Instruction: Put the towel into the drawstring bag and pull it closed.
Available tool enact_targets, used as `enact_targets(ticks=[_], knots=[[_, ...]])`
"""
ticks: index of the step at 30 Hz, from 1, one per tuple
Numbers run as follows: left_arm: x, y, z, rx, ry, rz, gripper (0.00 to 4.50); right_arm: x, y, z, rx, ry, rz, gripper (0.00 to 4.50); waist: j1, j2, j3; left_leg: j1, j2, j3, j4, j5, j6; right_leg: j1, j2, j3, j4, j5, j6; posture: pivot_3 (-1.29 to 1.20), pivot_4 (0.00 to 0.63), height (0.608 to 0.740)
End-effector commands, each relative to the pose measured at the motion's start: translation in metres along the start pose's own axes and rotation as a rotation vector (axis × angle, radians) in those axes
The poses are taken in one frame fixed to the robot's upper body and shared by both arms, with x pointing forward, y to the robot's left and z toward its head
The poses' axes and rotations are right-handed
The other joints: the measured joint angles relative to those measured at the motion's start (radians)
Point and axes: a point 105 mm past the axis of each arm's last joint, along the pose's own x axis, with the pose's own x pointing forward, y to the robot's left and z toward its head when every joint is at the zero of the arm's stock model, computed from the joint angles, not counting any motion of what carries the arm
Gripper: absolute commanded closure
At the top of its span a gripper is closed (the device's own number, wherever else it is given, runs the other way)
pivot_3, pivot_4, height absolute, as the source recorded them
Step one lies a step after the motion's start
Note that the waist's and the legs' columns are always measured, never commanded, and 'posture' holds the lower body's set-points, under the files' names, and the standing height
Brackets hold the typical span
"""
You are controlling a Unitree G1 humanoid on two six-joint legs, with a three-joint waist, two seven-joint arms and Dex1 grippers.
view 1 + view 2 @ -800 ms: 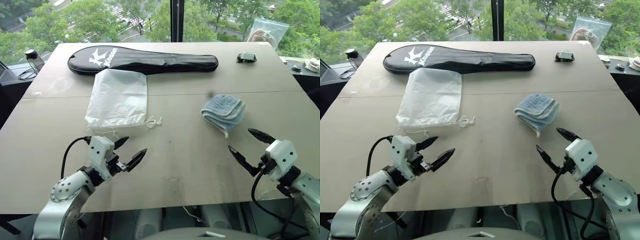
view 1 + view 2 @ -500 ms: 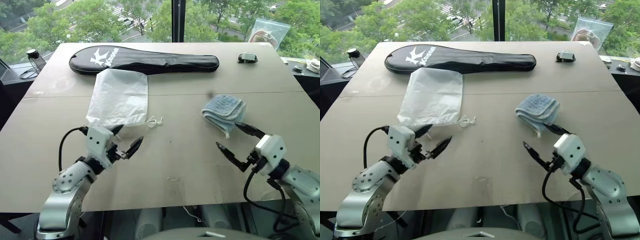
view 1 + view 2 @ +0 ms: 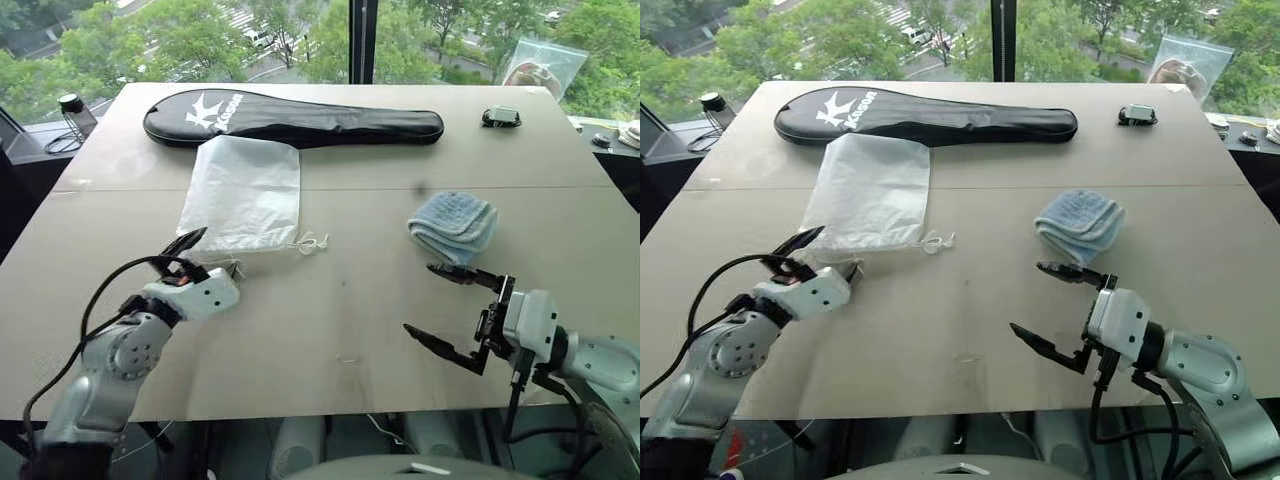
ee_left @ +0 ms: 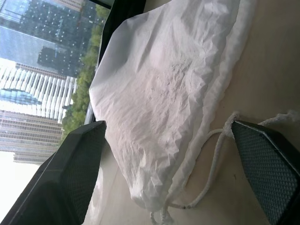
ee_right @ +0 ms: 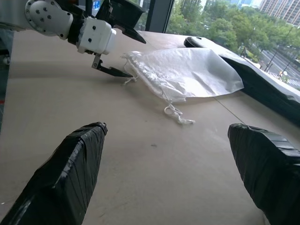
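Silver-grey arms, white wrist blocks, black cables, black-fingered left pincer [image 3: 195, 252].

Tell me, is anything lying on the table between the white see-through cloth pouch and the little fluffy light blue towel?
Only the pouch's thin knotted cord, trailing toward the towel; otherwise bare tabletop, in both eye views.

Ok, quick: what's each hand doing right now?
Left hand: open, empty, at the mouth of the white thin-fabric drawstring bag.
Right hand: open, empty.

White "Kason" on black racket cover [image 3: 300, 121]
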Motion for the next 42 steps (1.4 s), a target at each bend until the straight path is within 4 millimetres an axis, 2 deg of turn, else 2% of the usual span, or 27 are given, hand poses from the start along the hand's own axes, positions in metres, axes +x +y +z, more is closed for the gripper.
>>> enact_targets(ticks=[1, 5, 7, 11, 13, 15, 16, 19, 23, 25, 27, 29, 34, 37, 40, 42], knots=[[0.007, 0.007, -0.003, 0.041, -0.013, 0.034, 0.07, 0.002, -0.002, 0.007, -0.03, -0.024, -0.017, 0.04, -0.001, 0.0, 0.0, 0.0, 0.0, 0.0, 0.0, 0.0, 0.0, 0.0, 0.0, 0.0, 0.0, 0.0, 0.0, 0.0, 0.15, 0.74], [0.021, 0.006, -0.006, 0.072, -0.013, 0.034, 0.07, 0.004, -0.006, 0.004, -0.038, -0.011, -0.064, 0.04, -0.002, 0.0, 0.0, 0.0, 0.0, 0.0, 0.0, 0.0, 0.0, 0.0, 0.0, 0.0, 0.0, 0.002, -0.003, 0.0, 0.15, 0.74], [0.03, 0.007, -0.005, 0.071, -0.022, 0.031, 0.58, 0.005, -0.013, 0.001, -0.024, -0.003, -0.117, 0.0, -0.001, 0.0, 0.0, -0.001, 0.0, 0.0, 0.0, 0.0, 0.0, 0.0, 0.0, 0.0, 0.0, 0.002, -0.003, 0.0, 0.15, 0.74], [0.044, 0.018, 0.001, -0.009, -0.046, 0.028, 2.09, 0.003, -0.026, -0.004, 0.018, 0.024, -0.22, 0.0, 0.0, 0.0, 0.0, -0.001, 0.0, 0.0, 0.001, 0.0, 0.0, 0.0, 0.0, -0.001, 0.001, 0.002, -0.003, 0.0, 0.15, 0.74], [0.047, 0.022, 0.004, -0.172, -0.049, 0.001, 3.1, 0.001, -0.033, -0.008, 0.036, 0.058, -0.274, 0.0, 0.0, 0.0, 0.0, -0.001, 0.0, 0.0, 0.001, 0.0, 0.0, 0.0, -0.001, -0.001, 0.001, 0.002, -0.003, 0.0, 0.15, 0.74], [0.049, 0.024, 0.008, -0.424, -0.056, -0.083, 4.08, -0.003, -0.04, -0.013, 0.076, 0.091, -0.308, 0.0, -0.001, 0.0, 0.0, -0.001, 0.0, 0.0, 0.001, 0.0, 0.0, 0.0, -0.001, -0.001, 0.001, 0.003, -0.003, 0.0, 0.15, 0.74], [0.049, 0.024, 0.011, -0.518, -0.07, -0.133, 4.41, -0.004, -0.043, -0.013, 0.091, 0.093, -0.317, 0.0, -0.003, 0.0, 0.0, -0.001, 0.0, 0.0, 0.001, 0.0, 0.0, 0.0, -0.001, -0.001, 0.001, 0.003, -0.004, 0.0, 0.15, 0.74], [0.047, 0.033, 0.026, -0.832, -0.119, -0.285, 4.41, -0.01, -0.06, -0.017, 0.106, 0.128, -0.37, 0.0, -0.006, 0.0, 0.0, -0.002, 0.0, -0.001, 0.001, 0.0, 0.0, 0.0, 0.0, -0.001, 0.002, 0.003, -0.004, 0.0, 0.15, 0.74], [0.045, 0.04, 0.043, -1.029, -0.135, -0.428, 4.41, -0.019, -0.093, -0.022, 0.076, 0.17, -0.523, 0.0, -0.006, 0.0, 0.0, -0.001, 0.0, -0.001, 0.001, 0.0, 0.0, 0.0, 0.001, -0.001, 0.002, 0.002, -0.003, 0.0, 0.15, 0.74], [0.046, 0.045, 0.052, -1.061, -0.146, -0.451, 4.41, -0.022, -0.109, -0.025, 0.078, 0.203, -0.592, 0.0, -0.007, 0.0, 0.0, -0.001, -0.001, -0.001, 0.002, 0.0, 0.0, 0.0, 0.001, 0.0, 0.002, 0.002, -0.003, 0.0, 0.15, 0.74], [0.049, 0.049, 0.061, -1.059, -0.151, -0.45, 4.41, -0.023, -0.119, -0.029, 0.19, 0.204, -0.593, 0.0, -0.007, 0.0, 0.0, -0.002, -0.001, -0.001, 0.002, 0.0, 0.0, 0.0, 0.001, 0.0, 0.002, 0.002, -0.003, 0.0, 0.15, 0.74], [0.051, 0.051, 0.071, -1.053, -0.158, -0.45, 4.41, -0.023, -0.138, -0.034, 0.254, 0.222, -0.615, 0.0, -0.007, 0.0, 0.0, -0.002, -0.001, -0.001, 0.001, 0.0, 0.0, 0.0, 0.001, 0.0, 0.002, 0.002, -0.004, 0.0, 0.15, 0.74], [0.06, 0.053, 0.087, -1.064, -0.168, -0.422, 4.41, -0.006, -0.177, -0.061, 0.316, 0.351, -0.629, 0.0, -0.009, 0.001, 0.001, -0.002, -0.001, -0.001, 0.001, 0.0, 0.0, 0.0, 0.001, 0.001, 0.002, 0.003, -0.004, 0.0, 0.15, 0.74], [0.067, 0.057, 0.088, -1.056, -0.154, -0.378, 4.41, 0.01, -0.181, -0.086, 0.386, 0.464, -0.523, 0.0, -0.011, 0.001, 0.001, -0.002, -0.001, -0.001, 0.001, 0.0, 0.0, -0.001, 0.001, 0.001, 0.002, 0.003, -0.004, 0.0, 0.15, 0.74], [0.073, 0.061, 0.086, -1.059, -0.108, -0.327, 4.41, 0.014, -0.181, -0.111, 0.421, 0.583, -0.426, 0.0, -0.01, 0.001, 0.001, -0.002, -0.001, -0.001, 0.001, 0.0, 0.0, -0.001, 0.001, 0.001, 0.002, 0.003, -0.004, 0.0, 0.15, 0.74], [0.076, 0.064, 0.087, -1.068, -0.089, -0.297, 4.41, 0.012, -0.176, -0.125, 0.37, 0.682, -0.343, 0.0, -0.007, 0.001, 0.001, -0.004, -0.002, 0.0, 0.001, 0.0, 0.0, -0.002, 0.0, 0.001, 0.001, 0.003, -0.004, 0.0, 0.15, 0.74]])
